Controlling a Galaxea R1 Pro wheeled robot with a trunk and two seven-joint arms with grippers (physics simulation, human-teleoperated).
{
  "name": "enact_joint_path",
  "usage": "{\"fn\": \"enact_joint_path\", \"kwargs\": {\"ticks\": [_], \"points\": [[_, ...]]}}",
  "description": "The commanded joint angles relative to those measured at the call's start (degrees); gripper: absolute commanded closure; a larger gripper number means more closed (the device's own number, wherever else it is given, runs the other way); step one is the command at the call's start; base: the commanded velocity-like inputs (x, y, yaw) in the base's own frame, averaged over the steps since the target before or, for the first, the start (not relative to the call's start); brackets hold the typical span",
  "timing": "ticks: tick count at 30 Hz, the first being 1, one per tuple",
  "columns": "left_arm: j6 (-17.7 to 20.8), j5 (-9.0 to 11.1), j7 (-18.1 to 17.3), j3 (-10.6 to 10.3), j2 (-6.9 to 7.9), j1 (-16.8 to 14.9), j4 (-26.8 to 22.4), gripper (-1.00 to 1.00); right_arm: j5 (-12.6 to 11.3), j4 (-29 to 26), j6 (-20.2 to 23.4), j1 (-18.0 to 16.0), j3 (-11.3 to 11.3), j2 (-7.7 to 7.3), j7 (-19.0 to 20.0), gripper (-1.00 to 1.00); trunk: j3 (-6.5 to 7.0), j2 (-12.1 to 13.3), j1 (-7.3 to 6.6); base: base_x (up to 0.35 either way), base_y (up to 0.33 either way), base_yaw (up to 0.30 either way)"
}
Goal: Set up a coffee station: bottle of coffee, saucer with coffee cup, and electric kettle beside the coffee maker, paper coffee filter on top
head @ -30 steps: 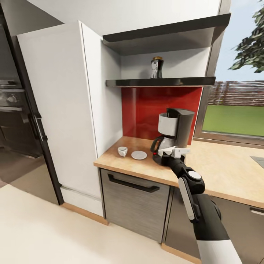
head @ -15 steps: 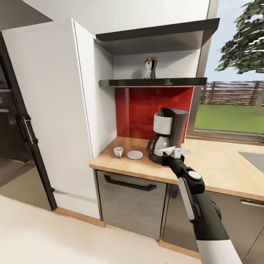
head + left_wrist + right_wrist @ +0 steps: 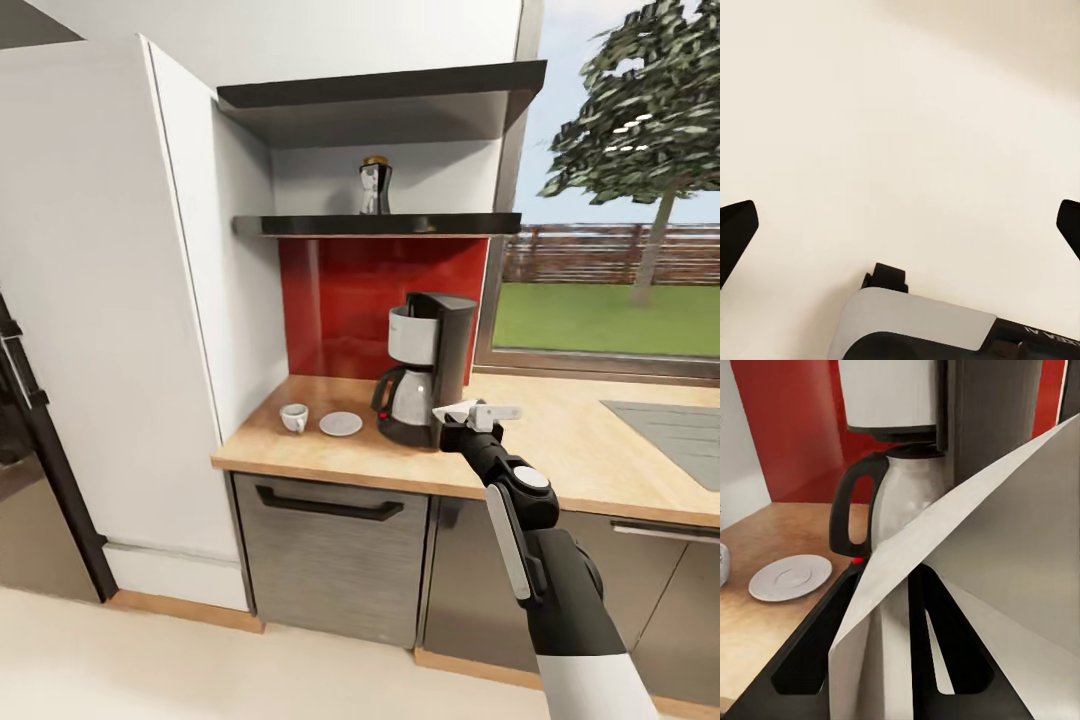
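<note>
The coffee maker (image 3: 428, 362) stands on the kitchen countertop (image 3: 560, 450) before a red backsplash. Left of it lie the saucer (image 3: 341, 423) and the coffee cup (image 3: 294, 417), side by side and apart. The bottle of coffee (image 3: 375, 185) stands on the kitchen shelf (image 3: 400, 225) above. My right gripper (image 3: 476, 414) hovers just right of the machine's base, shut on the paper coffee filter (image 3: 975, 577). The right wrist view has the coffee maker (image 3: 907, 442) and saucer (image 3: 791, 576) close ahead. My left gripper (image 3: 900, 225) is open over pale floor. The electric kettle is out of view.
A steel sink (image 3: 672, 428) is set in the worktop at far right, under a large window (image 3: 610, 290). A thicker black board (image 3: 380, 95) hangs above the shelf. A tall white cabinet (image 3: 110, 300) bounds the counter on the left, with a grey drawer front (image 3: 330, 555) below.
The whole picture has slid left as the camera turned right, bringing the sink into view. My right gripper, still holding the filter, now sits right of the coffee maker's base rather than in front.
</note>
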Motion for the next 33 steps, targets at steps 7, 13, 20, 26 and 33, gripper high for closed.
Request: {"fn": "enact_joint_path", "kwargs": {"ticks": [7,13,20,26,33], "points": [[-0.1,0.4,0.0,0.0,0.0,0.0,-0.1,-1.0,-0.2,-0.1,0.3,0.0,0.0,0.04,0.2,1.0,-0.06,0.0,0.01,0.087,0.291,-0.013],[-0.1,0.4,0.0,0.0,0.0,0.0,-0.1,-1.0,-0.2,0.0,0.3,0.0,0.0,0.04,0.1,1.0,-0.06,0.0,0.01,0.085,0.307,-0.001],[-0.1,0.4,0.0,0.0,0.0,0.0,-0.1,-1.0,-0.2,0.0,0.3,0.0,0.0,0.04,0.2,1.0,-0.06,0.0,0.01,0.017,0.225,-0.135],[-0.1,0.4,0.0,0.0,-0.01,0.0,-0.1,-1.0,-0.2,0.0,0.3,0.0,0.0,0.04,0.2,1.0,-0.06,0.0,0.01,0.002,0.029,-0.271],[-0.1,0.4,0.0,0.0,0.0,0.0,-0.1,-1.0,-0.2,0.0,0.3,0.0,0.0,0.04,0.2,1.0,-0.06,0.0,0.01,0.0,0.01,-0.285]]}}
